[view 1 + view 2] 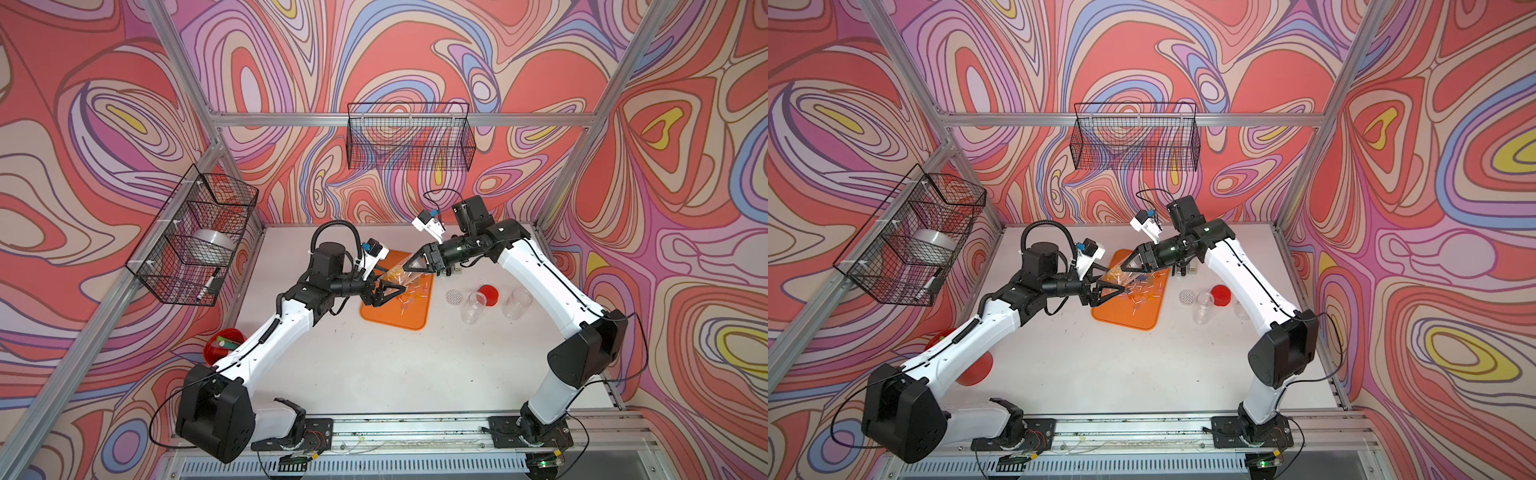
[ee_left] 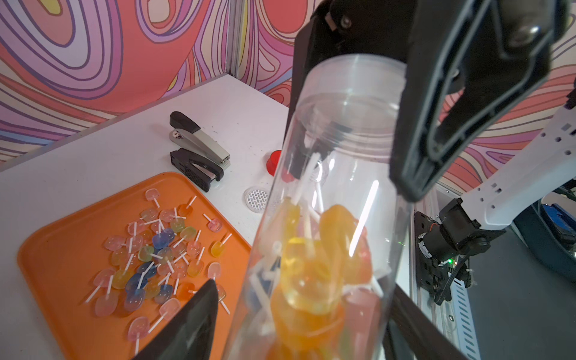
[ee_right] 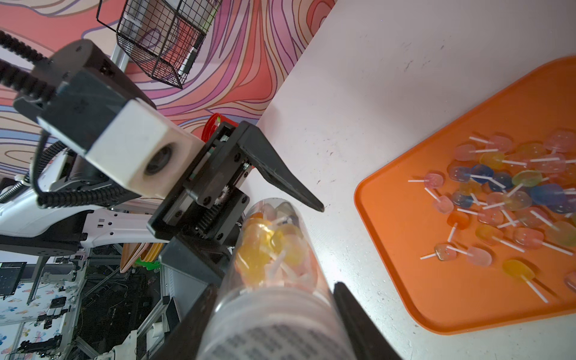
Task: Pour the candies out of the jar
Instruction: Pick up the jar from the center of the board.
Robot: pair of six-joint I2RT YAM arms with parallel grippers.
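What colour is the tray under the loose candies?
The tray is orange; right wrist view shows it best.

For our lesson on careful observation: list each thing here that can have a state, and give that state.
held jar: lifted over the orange tray, candies at its base end.
right pincer: shut on the held jar.
left pincer: open around the held jar's base end.
orange tray: flat on table, strewn with candies.
spare jars: upright, empty, uncapped.
red lid: on the table, on no jar.
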